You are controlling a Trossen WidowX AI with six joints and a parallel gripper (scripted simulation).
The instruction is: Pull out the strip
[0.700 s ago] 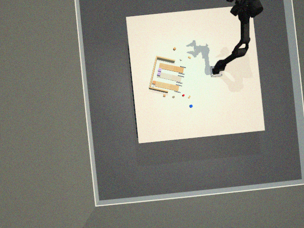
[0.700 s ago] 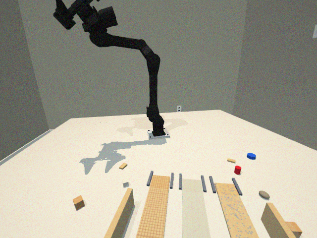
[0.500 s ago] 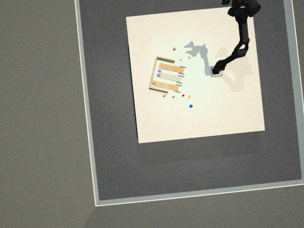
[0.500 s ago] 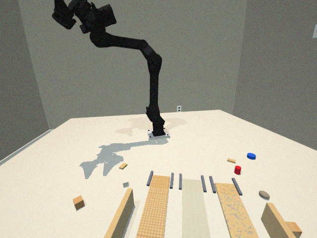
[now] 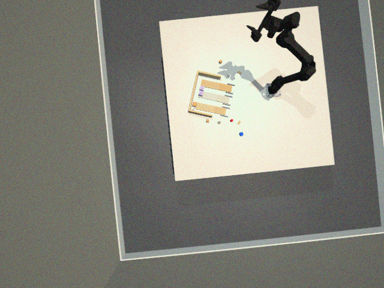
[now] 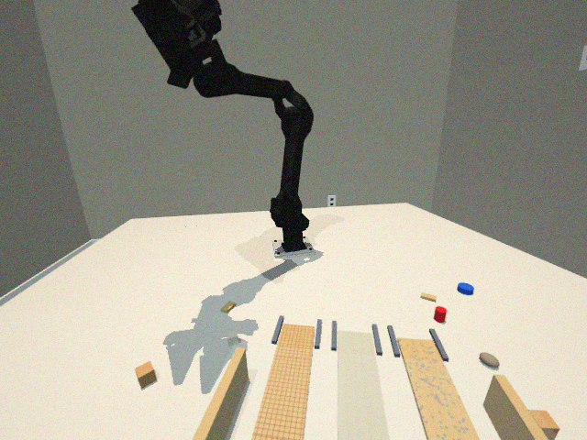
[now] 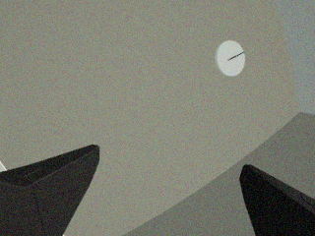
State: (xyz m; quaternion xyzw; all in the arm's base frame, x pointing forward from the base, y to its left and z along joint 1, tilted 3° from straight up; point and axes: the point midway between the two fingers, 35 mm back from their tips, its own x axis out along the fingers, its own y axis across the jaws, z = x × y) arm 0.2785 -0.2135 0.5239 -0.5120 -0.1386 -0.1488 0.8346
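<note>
My gripper is open and empty, raised high and away from the strips. A grid-patterned orange strip, a pale strip and a speckled orange strip lie side by side. Two small purple cubes with dark marks are at the far-left ends: one cube by the grid strip's end, the other cube at the pale strip's end. An orange cube is at the speckled strip's end. The labels are too small to read, and the exterior view does not show these cubes.
A wooden three-sided wall surrounds the strips' cube ends. Dark rails flank their other ends. Around them lie a red cylinder, a blue disc, a grey-brown pebble and an orange cube.
</note>
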